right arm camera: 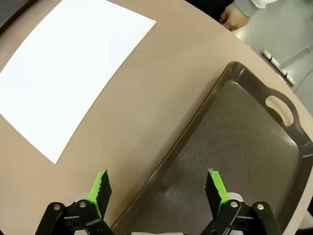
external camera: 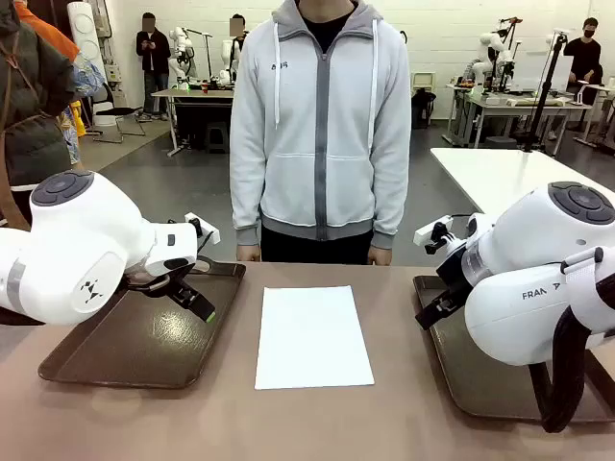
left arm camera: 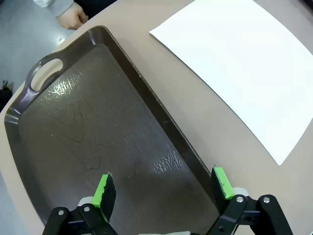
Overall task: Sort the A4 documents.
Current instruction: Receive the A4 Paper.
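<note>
1. Note the bare table (external camera: pixel 404 423) along the lower frame: open room around the sheets.
2. Mind the raised rims of the left tray (external camera: pixel 96 360), lower left, and the right tray (external camera: pixel 471 384), lower right.
3. Find the A4 documents (external camera: pixel 312 336) lying flat at lower centre, touching neither tray. Likely light, floppy and slippery, so probably best pinched at an edge.
4. See the left gripper (left arm camera: pixel 164 188) and right gripper (right arm camera: pixel 157 188) over the trays, jaws spread wide, holding nothing.

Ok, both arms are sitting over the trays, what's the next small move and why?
Probably slide the left gripper from over the left tray toward the nearest edge of the A4 documents. Both it and the right gripper are open and hold nothing, and the sheets lie flat on the table between the two trays, untouched.
</note>
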Controlling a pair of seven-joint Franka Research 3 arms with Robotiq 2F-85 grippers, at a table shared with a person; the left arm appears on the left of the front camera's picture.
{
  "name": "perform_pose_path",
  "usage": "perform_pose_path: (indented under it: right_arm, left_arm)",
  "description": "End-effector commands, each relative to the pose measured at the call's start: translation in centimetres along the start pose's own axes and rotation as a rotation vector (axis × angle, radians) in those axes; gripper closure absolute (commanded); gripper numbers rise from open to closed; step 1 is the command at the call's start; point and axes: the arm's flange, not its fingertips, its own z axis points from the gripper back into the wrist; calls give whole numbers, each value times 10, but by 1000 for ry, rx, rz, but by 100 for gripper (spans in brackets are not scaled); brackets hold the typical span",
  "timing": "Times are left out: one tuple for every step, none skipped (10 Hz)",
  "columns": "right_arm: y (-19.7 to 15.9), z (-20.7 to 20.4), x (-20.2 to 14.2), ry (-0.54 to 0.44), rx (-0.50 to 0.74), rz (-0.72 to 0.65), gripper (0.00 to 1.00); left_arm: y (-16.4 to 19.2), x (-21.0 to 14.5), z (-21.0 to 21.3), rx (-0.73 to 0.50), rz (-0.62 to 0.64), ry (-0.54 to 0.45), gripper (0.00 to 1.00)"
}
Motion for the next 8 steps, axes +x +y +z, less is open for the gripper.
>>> perform_pose_path:
  right_arm:
    - [0,0,0,0,0,0,0]
    - [0,0,0,0,0,0,0]
    - [0,0,0,0,0,0,0]
    - [0,0,0,0,0,0,0]
    - [0,0,0,0,0,0,0]
    - [0,0,0,0,0,0,0]
    - [0,0,0,0,0,0,0]
    - [0,0,0,0,0,0,0]
  left_arm:
    - [0,0,0,0,0,0,0]
    - [0,0,0,0,0,0,0]
    - [0,0,0,0,0,0,0]
    - [0,0,0,0,0,0,0]
    - [0,0,0,0,0,0,0]
    - [0,0,0,0,0,0,0]
    - [0,0,0,0,0,0,0]
    - [0,0,0,0,0,0,0]
